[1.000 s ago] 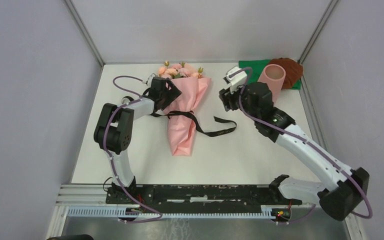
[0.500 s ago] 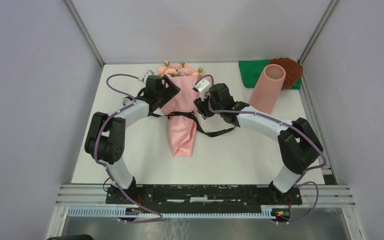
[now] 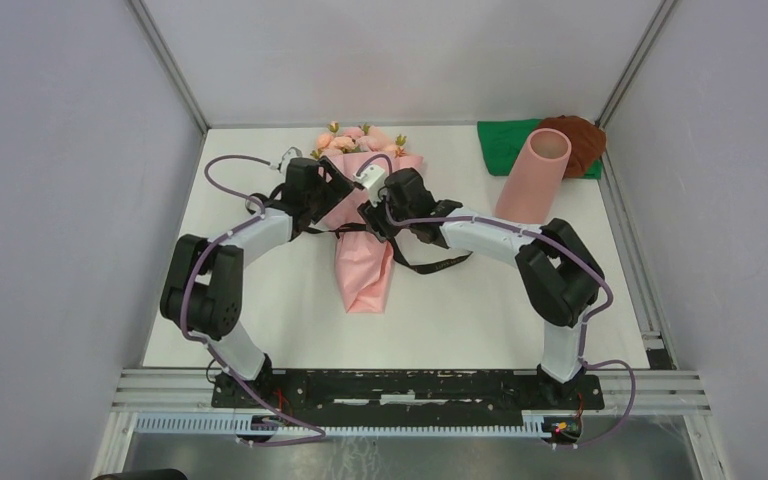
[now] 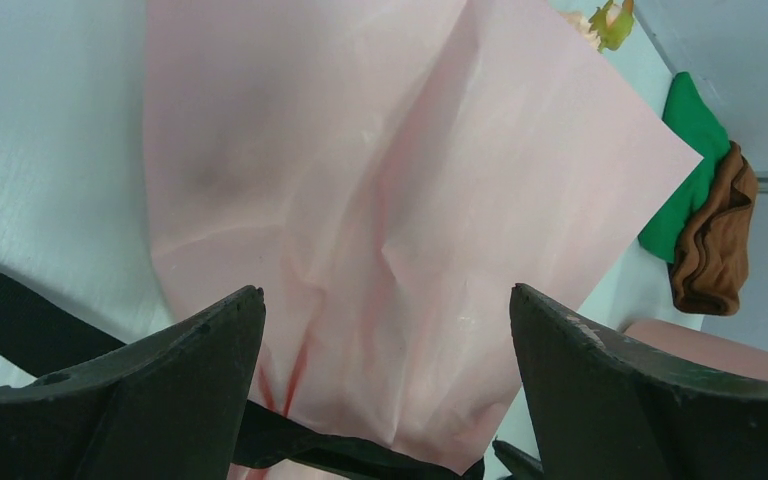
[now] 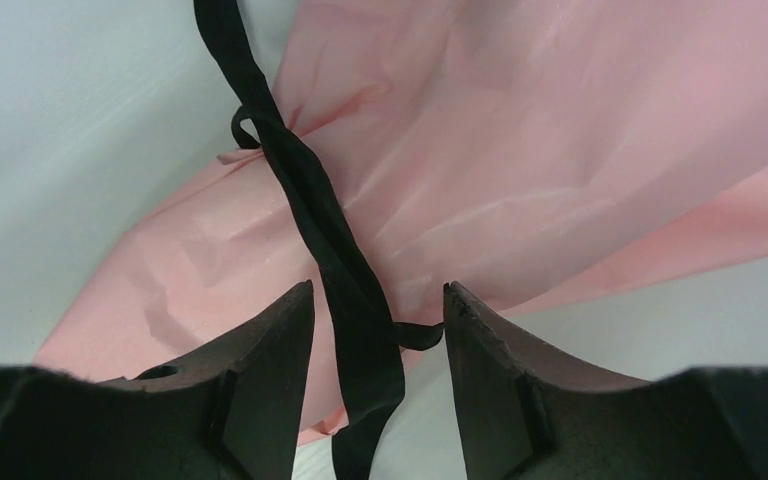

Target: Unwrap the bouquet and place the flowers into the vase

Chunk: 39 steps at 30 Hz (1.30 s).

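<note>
So the bouquet (image 3: pixel 365 240) is lying flat around the middle of the counter (image 3: pixel 460 310), flowers (image 3: pixel 355 140) up by the far edge, pointy end aimed at the near edge. It's wrapped, with the black ribbon (image 5: pixel 310 200) tied round it. The left fingers (image 4: pixel 210 340) are spread really wide right over the pink paper (image 4: pixel 360 150), not gripping anything. The right fingers (image 5: pixel 285 330) are partly apart, with the ribbon running between them and a gap on each side. The vase (image 3: pixel 535 180) stands near the far right corner, just beside the green cloth (image 3: pixel 500 140) and brown bundle (image 3: pixel 585 140).
</note>
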{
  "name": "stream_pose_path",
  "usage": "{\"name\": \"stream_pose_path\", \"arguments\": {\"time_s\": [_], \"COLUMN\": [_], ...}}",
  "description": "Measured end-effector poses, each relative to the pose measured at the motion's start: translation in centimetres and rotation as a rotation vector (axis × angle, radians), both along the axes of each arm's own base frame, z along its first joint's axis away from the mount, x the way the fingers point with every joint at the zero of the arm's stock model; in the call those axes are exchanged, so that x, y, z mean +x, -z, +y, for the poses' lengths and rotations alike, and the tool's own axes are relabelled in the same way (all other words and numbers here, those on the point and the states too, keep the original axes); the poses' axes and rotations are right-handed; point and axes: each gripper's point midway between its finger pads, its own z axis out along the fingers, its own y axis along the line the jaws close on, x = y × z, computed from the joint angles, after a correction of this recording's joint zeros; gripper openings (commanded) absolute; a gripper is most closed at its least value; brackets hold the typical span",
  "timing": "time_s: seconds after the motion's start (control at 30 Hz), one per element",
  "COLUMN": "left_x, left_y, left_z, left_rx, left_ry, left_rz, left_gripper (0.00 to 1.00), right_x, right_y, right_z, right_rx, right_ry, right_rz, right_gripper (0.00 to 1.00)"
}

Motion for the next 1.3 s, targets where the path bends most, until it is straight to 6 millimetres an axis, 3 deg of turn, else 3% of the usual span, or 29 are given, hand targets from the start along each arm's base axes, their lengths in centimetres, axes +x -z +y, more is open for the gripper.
{"name": "stream_pose_path", "arguments": {"time_s": [0.3, 0.5, 0.97, 1.03, 1.3], "left_x": [-0.2, -0.5, -0.6, -0.6, -0.8], "left_y": [-0.2, 0.3, 0.4, 0.4, 0.6], "left_z": [0.1, 0.3, 0.3, 0.2, 0.1], "left_rx": [-0.006, -0.003, -0.004, -0.007, -0.011], "left_ry": [0.002, 0.001, 0.003, 0.007, 0.015], "left_rz": [-0.006, 0.004, 0.007, 0.009, 0.013], "left_gripper": [0.97, 0.97, 0.97, 0.97, 0.97], "right_x": [-0.2, -0.2, -0.1, -0.2, -0.4], "right_y": [1.3, 1.4, 1.6, 1.2, -3.3], "right_z": [-0.5, -0.5, -1.2, -1.4, -2.1], "right_rx": [-0.020, -0.019, -0.037, -0.033, 0.019], "right_ry": [0.011, 0.013, 0.042, 0.045, 0.063], "right_rz": [0.022, 0.022, 0.019, 0.013, -0.056], "right_gripper": [0.50, 0.26, 0.05, 0.00, 0.00]}}
